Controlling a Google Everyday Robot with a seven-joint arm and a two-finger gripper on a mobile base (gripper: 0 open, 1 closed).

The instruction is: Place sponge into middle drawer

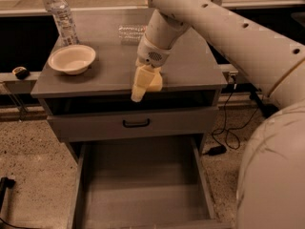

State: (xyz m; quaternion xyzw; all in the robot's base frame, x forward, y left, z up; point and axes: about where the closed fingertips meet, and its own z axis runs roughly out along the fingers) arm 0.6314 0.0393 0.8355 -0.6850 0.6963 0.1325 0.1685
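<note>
The pale yellow sponge (155, 81) is between the pads of my gripper (145, 88), over the front edge of the grey cabinet top (100, 78). The gripper hangs from the arm, which comes in from the upper right. One pale finger (137, 87) covers the sponge's left part, and its tip reaches past the cabinet's front edge. The gripper is closing on the sponge. The middle drawer (138, 190) is pulled out below and in front of the cabinet. Its flat grey floor is bare.
A white bowl (72, 58) sits at the left of the cabinet top. A water bottle (62, 15) stands behind it, and a clear bottle (131, 32) lies at the back. A shut drawer front with a black handle (136, 123) is above the open drawer. Cables (228, 128) lie on the floor at the right.
</note>
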